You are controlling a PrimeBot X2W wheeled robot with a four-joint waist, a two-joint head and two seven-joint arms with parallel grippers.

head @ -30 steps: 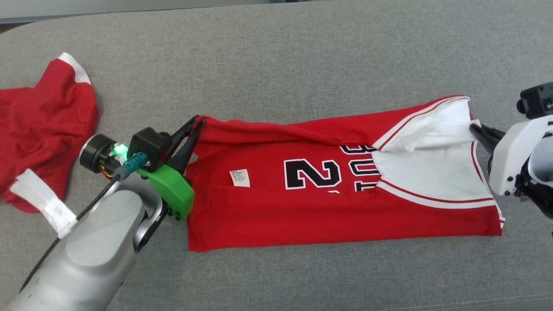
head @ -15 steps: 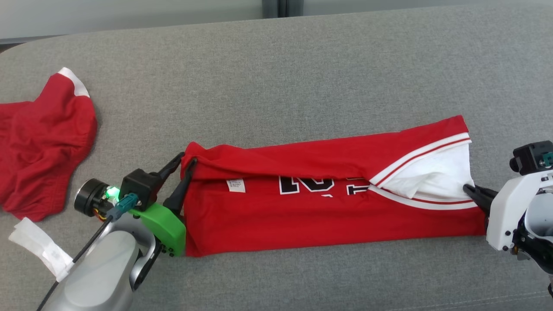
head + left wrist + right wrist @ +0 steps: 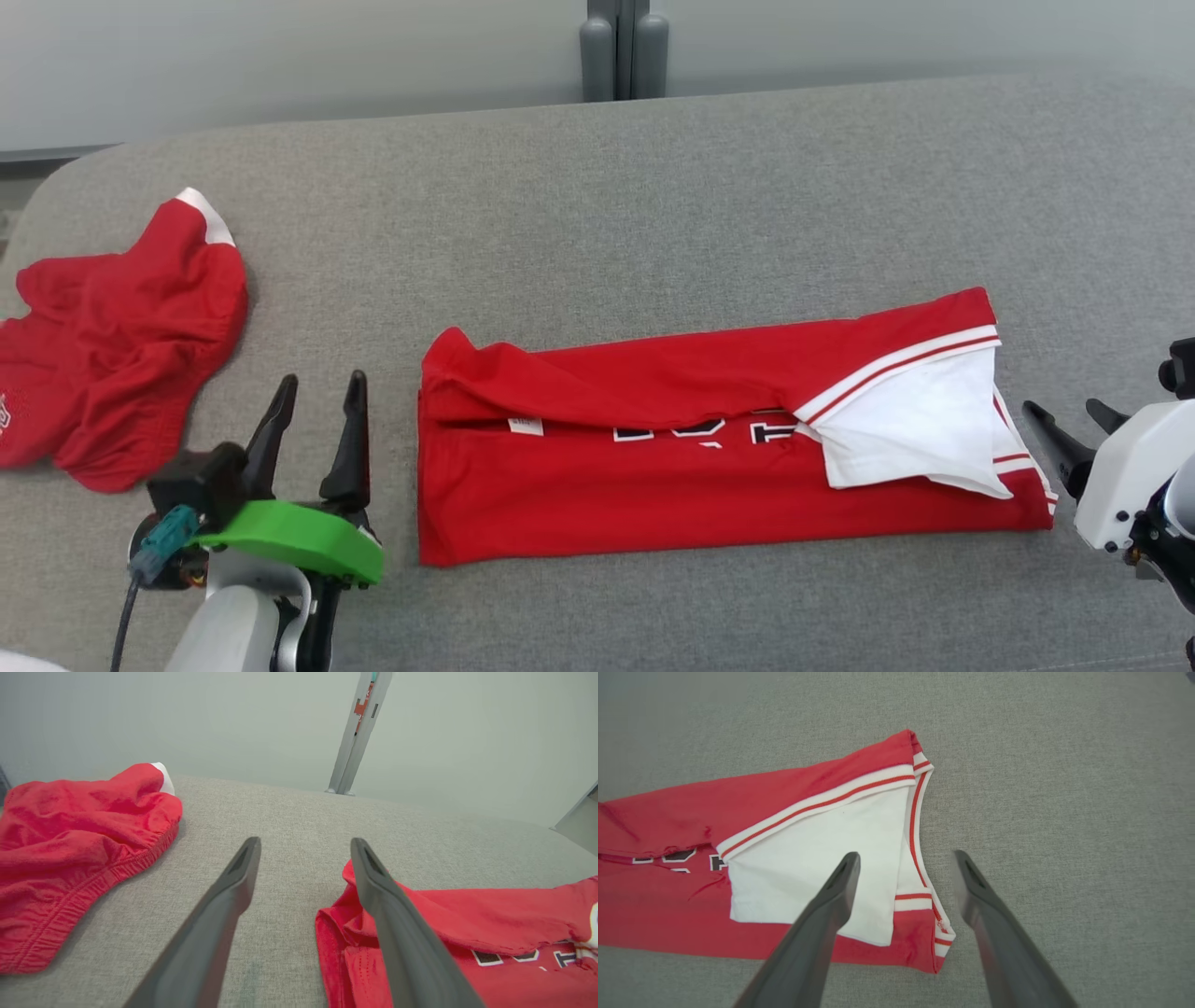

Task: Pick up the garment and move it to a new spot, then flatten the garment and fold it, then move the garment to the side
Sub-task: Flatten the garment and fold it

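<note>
Both pincers stand open and empty: the left pincer (image 3: 322,376) is just off the folded red jersey's (image 3: 700,485) left end, the right pincer (image 3: 1060,405) beside its white-trimmed right end. The jersey lies lengthwise on the grey upholstered surface (image 3: 653,187). A crumpled red garment (image 3: 121,345) lies farther left.

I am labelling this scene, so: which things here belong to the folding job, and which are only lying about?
Job: folded red jersey; left gripper; right gripper, both open.
Lying about: crumpled red shorts; grey post behind.
</note>
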